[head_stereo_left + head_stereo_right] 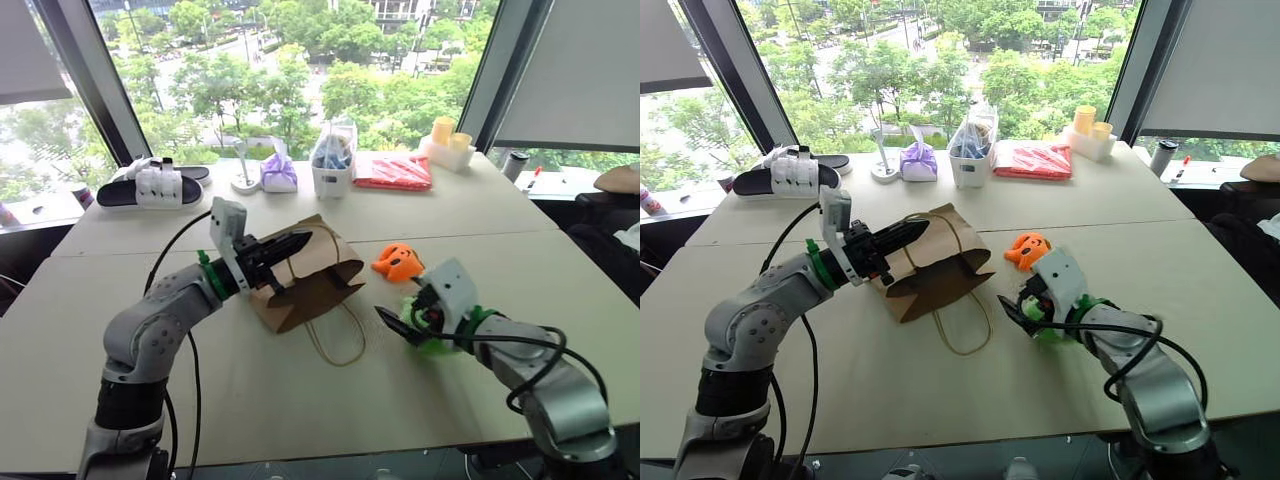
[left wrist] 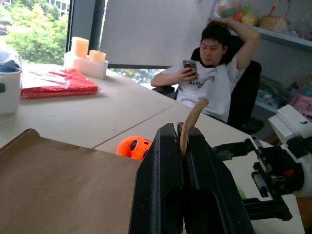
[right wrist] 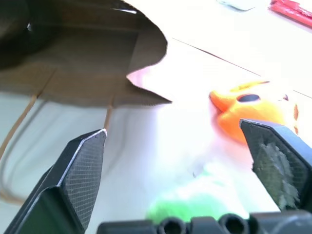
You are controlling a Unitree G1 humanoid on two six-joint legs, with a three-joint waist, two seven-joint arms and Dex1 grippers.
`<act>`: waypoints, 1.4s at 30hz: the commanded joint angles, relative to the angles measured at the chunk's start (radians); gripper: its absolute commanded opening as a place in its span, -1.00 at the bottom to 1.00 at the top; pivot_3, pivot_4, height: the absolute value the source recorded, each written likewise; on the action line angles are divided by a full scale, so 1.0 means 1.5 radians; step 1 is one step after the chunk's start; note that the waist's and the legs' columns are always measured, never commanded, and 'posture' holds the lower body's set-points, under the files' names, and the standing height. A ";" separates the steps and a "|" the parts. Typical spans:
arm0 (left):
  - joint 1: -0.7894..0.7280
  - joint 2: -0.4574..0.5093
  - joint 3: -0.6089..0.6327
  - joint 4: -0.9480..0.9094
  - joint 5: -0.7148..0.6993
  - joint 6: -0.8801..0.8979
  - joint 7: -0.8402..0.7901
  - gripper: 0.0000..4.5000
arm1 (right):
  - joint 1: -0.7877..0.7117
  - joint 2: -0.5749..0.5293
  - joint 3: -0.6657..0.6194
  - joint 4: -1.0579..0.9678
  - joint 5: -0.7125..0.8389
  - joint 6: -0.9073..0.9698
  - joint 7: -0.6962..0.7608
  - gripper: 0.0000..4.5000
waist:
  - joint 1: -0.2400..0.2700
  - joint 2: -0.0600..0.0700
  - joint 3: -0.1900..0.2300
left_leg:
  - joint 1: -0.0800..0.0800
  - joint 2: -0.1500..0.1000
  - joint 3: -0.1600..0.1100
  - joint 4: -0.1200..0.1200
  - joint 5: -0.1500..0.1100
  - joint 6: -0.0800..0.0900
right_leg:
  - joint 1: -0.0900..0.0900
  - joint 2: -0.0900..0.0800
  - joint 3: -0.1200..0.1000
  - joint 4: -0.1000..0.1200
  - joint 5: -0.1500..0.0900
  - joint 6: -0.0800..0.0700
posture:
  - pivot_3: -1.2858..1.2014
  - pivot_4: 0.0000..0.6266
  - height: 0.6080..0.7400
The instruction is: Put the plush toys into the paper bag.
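Right wrist view first: the right end effector is spread wide and empty, and the green toy is seen low between its fingers, with the orange toy just beyond, by one fingertip. From the head views, both toys lie on the desk just off the bag's mouth side, the green one right under the right end effector and the orange one a little farther away, toward the window. The right arm is clearly the nearer to both.

The left end effector is clenched on a cord handle of the paper bag, which lies on its side with its long axis running across the desk and its open mouth facing the toys. So the coming move is judged to run from the toys leftward into that mouth.

Count: two plush toys, both outside the bag; one paper bag; two loop handles, one pinched, the other lying slack on the desk.
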State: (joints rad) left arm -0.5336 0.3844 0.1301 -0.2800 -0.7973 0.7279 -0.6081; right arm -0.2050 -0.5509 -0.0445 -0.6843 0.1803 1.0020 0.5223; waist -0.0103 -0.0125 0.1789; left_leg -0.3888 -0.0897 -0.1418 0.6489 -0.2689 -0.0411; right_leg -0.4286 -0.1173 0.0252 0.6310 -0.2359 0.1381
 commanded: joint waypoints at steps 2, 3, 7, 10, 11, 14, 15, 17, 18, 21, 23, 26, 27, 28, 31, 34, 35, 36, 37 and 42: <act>-0.011 0.003 0.007 -0.018 -0.003 -0.021 -0.007 -1.00 | 0.077 -0.031 -0.013 -0.022 0.005 -0.015 0.004 0.98 | 0.001 0.000 0.000 | 0.000 0.000 0.000 0.000 0.000 0.000 | 0.000 0.000 0.000 0.000 0.000 0.000 | 0.03 -0.52 1.00; -0.014 0.003 0.008 -0.016 -0.003 -0.021 -0.006 -1.00 | 0.094 -0.036 -0.010 -0.014 -0.002 -0.026 0.000 0.98 | 0.001 0.000 0.000 | 0.000 0.000 0.000 0.000 0.000 0.000 | 0.000 0.000 0.000 0.000 0.000 0.000 | 0.03 -0.52 1.00; -0.023 0.005 0.006 -0.007 0.002 -0.029 -0.008 -1.00 | 0.140 -0.054 0.006 0.038 -0.038 -0.095 -0.017 0.98 | 0.001 0.000 0.000 | 0.000 0.000 0.000 0.000 0.000 0.000 | 0.000 0.000 0.000 0.000 0.000 0.000 | 0.03 -0.52 1.00; -0.028 0.006 0.004 -0.010 0.006 -0.032 -0.004 -1.00 | 0.142 -0.076 0.018 0.096 -0.098 -0.171 -0.051 0.98 | 0.000 0.000 0.000 | 0.000 0.000 0.001 0.001 0.000 0.000 | 0.001 0.000 0.000 0.000 0.000 0.000 | 0.03 -0.52 1.00; -0.029 0.006 0.004 -0.012 0.005 -0.031 -0.003 -1.00 | 0.142 -0.079 0.019 0.105 -0.105 -0.185 -0.054 0.75 | 0.000 0.000 0.000 | 0.000 0.000 0.001 0.001 0.000 0.000 | 0.001 0.000 0.000 0.000 0.000 0.000 | 0.03 -0.52 1.00; -0.030 0.005 0.006 -0.015 0.005 -0.031 0.006 -1.00 | 0.140 -0.079 0.017 0.126 -0.118 -0.223 -0.058 0.14 | 0.001 0.000 0.000 | 0.001 0.000 0.001 0.001 0.000 0.000 | 0.001 0.000 0.000 0.000 0.000 0.000 | 0.03 -0.52 1.00; -0.030 0.004 0.006 -0.014 0.005 -0.031 0.008 -1.00 | 0.138 -0.078 0.017 0.130 -0.120 -0.232 -0.058 -0.05 | 0.001 0.000 0.000 | 0.001 0.000 0.001 0.001 0.000 0.000 | 0.001 0.000 0.000 0.000 0.000 0.000 | 0.03 -0.52 1.00; -0.034 0.004 0.011 -0.017 -0.002 -0.026 0.015 -1.00 | 0.127 -0.071 0.010 0.131 -0.114 -0.233 -0.057 -0.50 | 0.001 0.000 0.000 | 0.001 0.000 0.001 0.001 0.000 0.000 | 0.001 0.000 0.000 0.000 0.000 0.000 | 0.03 -0.52 1.00; -0.039 0.003 0.014 -0.017 -0.007 -0.022 0.020 -1.00 | 0.119 -0.069 0.008 0.129 -0.108 -0.233 -0.052 -0.73 | 0.001 0.000 0.000 | 0.001 0.000 0.001 0.001 0.000 0.000 | 0.001 0.000 0.000 0.000 0.000 0.000 | 0.03 -0.52 1.00; -0.050 0.002 0.020 -0.017 -0.019 -0.013 0.030 -1.00 | 0.090 -0.055 0.008 0.093 -0.061 -0.219 -0.020 -0.97 | 0.000 0.000 0.000 | 0.001 0.000 0.001 0.001 0.000 0.000 | 0.001 0.000 0.000 0.000 0.000 0.000 | 0.03 -0.52 1.00; -0.057 0.004 0.022 -0.014 -0.024 -0.009 0.034 -1.00 | 0.049 -0.032 0.021 0.053 -0.007 -0.189 0.008 -0.97 | -0.003 0.000 0.000 | 0.001 0.000 0.001 0.001 0.000 0.000 | 0.001 0.000 0.000 0.000 0.000 0.000 | 0.03 -0.52 1.00; -0.065 0.006 0.023 -0.010 -0.031 -0.002 0.040 -1.00 | -0.008 0.000 0.063 0.040 0.025 -0.162 0.023 -0.97 | -0.004 0.000 0.000 | 0.001 0.001 0.000 0.000 0.000 0.000 | 0.001 0.000 0.000 0.000 0.000 0.000 | 0.03 -0.52 1.00; -0.067 0.006 0.023 -0.010 -0.033 0.000 0.042 -1.00 | -0.024 0.012 0.082 0.050 0.024 -0.162 0.021 -0.97 | -0.002 0.000 0.000 | 0.001 0.001 0.000 0.000 0.000 0.000 | 0.001 0.000 0.000 0.000 0.000 0.000 | 0.03 -0.52 1.00; -0.069 0.006 0.023 -0.010 -0.036 0.004 0.042 -1.00 | -0.041 0.027 0.105 0.067 0.018 -0.170 0.018 -0.97 | -0.002 -0.001 0.000 | 0.001 0.001 0.000 0.000 0.000 0.000 | 0.001 0.000 0.000 0.000 0.000 0.000 | 0.03 -0.52 1.00; -0.071 0.008 0.020 -0.010 -0.042 0.012 0.043 -1.00 | -0.085 0.067 0.161 0.127 -0.003 -0.200 0.008 -0.97 | 0.000 -0.001 0.000 | 0.001 0.000 0.000 0.000 0.000 0.000 | 0.001 0.000 0.000 0.000 0.000 0.000 | 0.03 -0.52 1.00; -0.073 0.007 0.019 -0.015 -0.052 0.021 0.048 -1.00 | -0.129 0.117 0.209 0.210 -0.031 -0.251 -0.005 -0.97 | -0.002 -0.001 0.000 | 0.001 0.000 0.000 0.000 0.002 -0.003 | 0.001 0.000 0.000 0.000 0.000 0.000 | 0.03 -0.52 1.00; -0.074 0.005 0.021 -0.017 -0.057 0.025 0.051 -1.00 | -0.142 0.138 0.218 0.240 -0.037 -0.267 -0.012 -0.97 | -0.002 -0.001 0.000 | 0.001 0.000 0.000 0.000 0.002 -0.004 | 0.001 0.000 0.000 0.000 0.000 0.000 | 0.03 -0.52 1.00; -0.074 0.004 0.022 -0.018 -0.060 0.027 0.054 -1.00 | -0.151 0.151 0.222 0.260 -0.041 -0.278 -0.015 -0.97 | -0.003 -0.001 0.000 | 0.001 0.000 0.000 0.000 0.002 -0.004 | 0.001 0.000 0.000 0.000 0.000 0.000 | 0.03 -0.52 1.00; -0.074 0.002 0.023 -0.020 -0.064 0.029 0.059 -1.00 | -0.169 0.169 0.236 0.299 -0.053 -0.303 -0.019 -0.97 | -0.003 -0.001 0.000 | 0.001 0.000 0.000 0.000 0.002 -0.004 | 0.001 0.000 0.000 0.000 0.000 0.000 | 0.03 -0.52 1.00; -0.064 -0.006 0.026 -0.042 -0.088 0.042 0.084 -1.00 | -0.271 0.263 0.256 0.505 -0.088 -0.413 -0.041 -0.97 | -0.007 -0.001 0.000 | 0.001 0.000 0.000 0.000 0.003 -0.004 | 0.000 0.000 0.000 0.000 0.000 0.000 | 0.03 -0.52 1.00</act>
State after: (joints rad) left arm -0.6234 0.3807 0.1453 -0.2889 -0.8931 0.7851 -0.4960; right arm -0.5528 -0.1953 0.3391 -0.0016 0.0687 0.4614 0.4845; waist -0.0207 -0.0136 0.1794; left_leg -0.3871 -0.0893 -0.1416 0.6481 -0.2649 -0.0480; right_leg -0.4284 -0.1168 0.0254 0.6313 -0.2357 0.1378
